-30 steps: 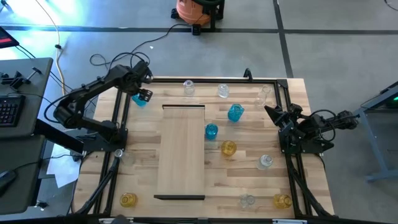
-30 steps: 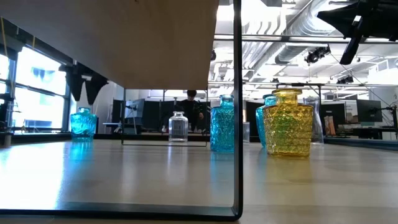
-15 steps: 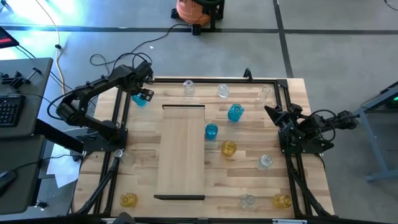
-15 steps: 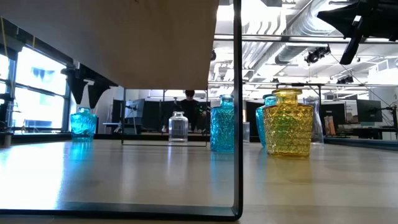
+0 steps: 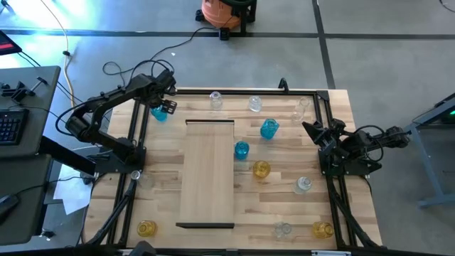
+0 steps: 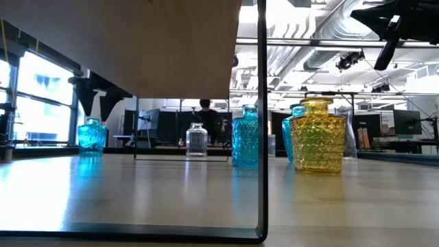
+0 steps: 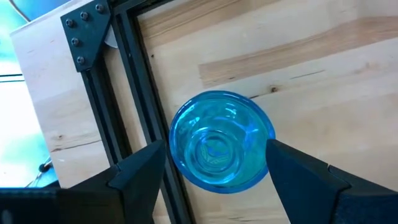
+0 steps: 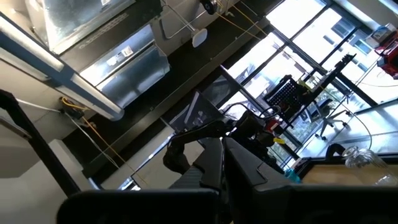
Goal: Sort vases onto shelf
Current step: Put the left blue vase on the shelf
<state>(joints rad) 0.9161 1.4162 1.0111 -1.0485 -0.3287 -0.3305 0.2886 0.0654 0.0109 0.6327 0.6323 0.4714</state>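
A blue vase (image 5: 159,115) stands upright on its base at the table's far left corner. My left gripper (image 5: 166,107) hovers open just above it, pointing steeply down. In the left wrist view its fingers flank the vase's mouth (image 7: 217,140) without touching. In the low view the fingertips (image 6: 88,108) stay above the vase (image 6: 91,135). The pale wood shelf (image 5: 208,174) runs near to far in the table's middle, raised on thin dark legs (image 6: 262,116). My right gripper (image 5: 313,130) is folded back at the right edge, shut, pointing upward (image 8: 221,163).
Blue vases (image 5: 269,129) (image 5: 242,149) and a yellow one (image 5: 261,168) stand right of the shelf. Clear vases (image 5: 215,99) (image 5: 255,104) (image 5: 302,107) line the far edge. More stand near the front (image 5: 146,227) (image 5: 282,229) (image 5: 323,230) (image 5: 303,185). A dark frame rail (image 7: 134,124) borders the table.
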